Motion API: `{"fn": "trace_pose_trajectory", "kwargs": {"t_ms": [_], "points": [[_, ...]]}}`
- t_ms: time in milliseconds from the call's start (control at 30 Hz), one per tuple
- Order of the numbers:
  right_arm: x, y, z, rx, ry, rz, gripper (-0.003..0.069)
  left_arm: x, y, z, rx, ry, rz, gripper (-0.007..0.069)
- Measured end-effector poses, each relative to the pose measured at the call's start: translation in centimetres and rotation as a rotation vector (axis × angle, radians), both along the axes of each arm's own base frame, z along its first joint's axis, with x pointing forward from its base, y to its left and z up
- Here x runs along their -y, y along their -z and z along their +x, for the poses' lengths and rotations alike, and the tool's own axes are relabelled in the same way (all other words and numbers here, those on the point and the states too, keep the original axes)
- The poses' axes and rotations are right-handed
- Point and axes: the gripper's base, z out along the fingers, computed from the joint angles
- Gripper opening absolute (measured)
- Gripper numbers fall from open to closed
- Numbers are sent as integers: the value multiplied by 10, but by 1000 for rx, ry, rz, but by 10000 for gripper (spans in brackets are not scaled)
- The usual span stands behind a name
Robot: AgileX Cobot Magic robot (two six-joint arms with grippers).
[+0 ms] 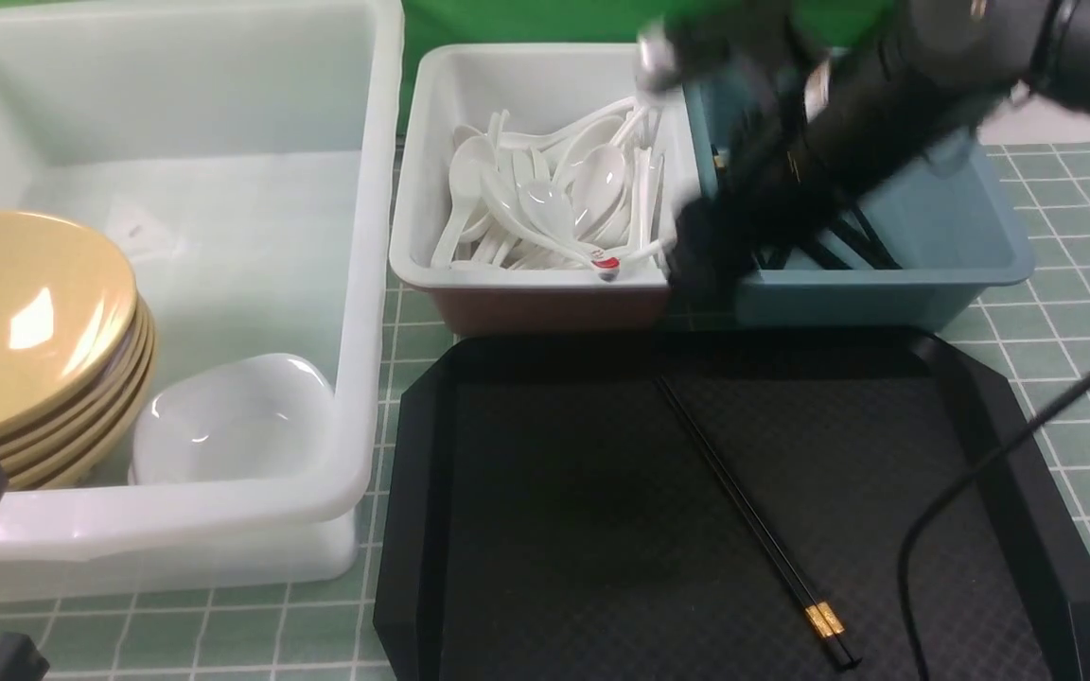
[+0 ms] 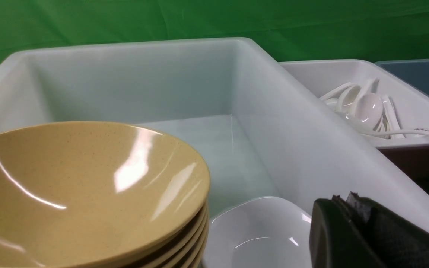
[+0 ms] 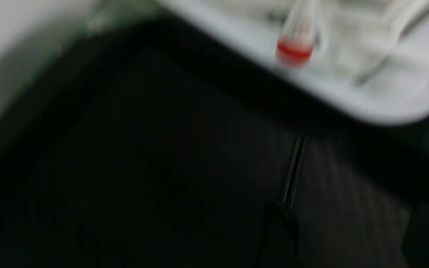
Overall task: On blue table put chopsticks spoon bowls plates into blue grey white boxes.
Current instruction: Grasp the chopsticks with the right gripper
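A stack of tan bowls [image 1: 29, 322] and a white plate [image 1: 233, 421] lie in the large translucent white box [image 1: 365, 236]. The red-tipped spoon [image 1: 606, 265] rests on plain white spoons in the smaller white box [image 1: 431, 142]. Black chopsticks [image 1: 848, 241] lie in the blue-grey box [image 1: 980, 218], and one pair of chopsticks [image 1: 753, 515] lies on the black tray. My right arm [image 1: 848, 142] is blurred over the edge between those two boxes; its gripper [image 3: 352, 238] is open and empty above the tray. My left gripper [image 2: 343, 199] is shut and empty beside the plate [image 2: 259, 234].
The black textured tray [image 1: 545, 530] fills the near middle of the tiled blue table [image 1: 1075, 236]. A black cable [image 1: 980, 473] crosses the tray's right side. A green backdrop stands behind the boxes.
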Motion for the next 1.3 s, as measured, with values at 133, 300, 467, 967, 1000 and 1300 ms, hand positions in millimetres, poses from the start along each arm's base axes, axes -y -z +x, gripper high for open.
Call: {"fn": "trace_pose_trajectory", "kwargs": {"t_ms": [133,300,467,967,1000,1300], "points": [[-1,65,-34,-166,-22,-101,459,0,0,0,0,0,0,4],[3,96,-50,-155,-6,-107,402,0,0,0,0,0,-3,4],[6,100,-50,-114,-24,-122,236,0,0,0,0,0,-3,4],[5,34,-65,26,-90,-53,39,0,0,0,0,0,-4,4],[7,27,-67,44,-92,-44,38,0,0,0,0,0,-4,4],[15,32,-72,-18,-204,-143,44,0,0,0,0,0,-4,4]]}}
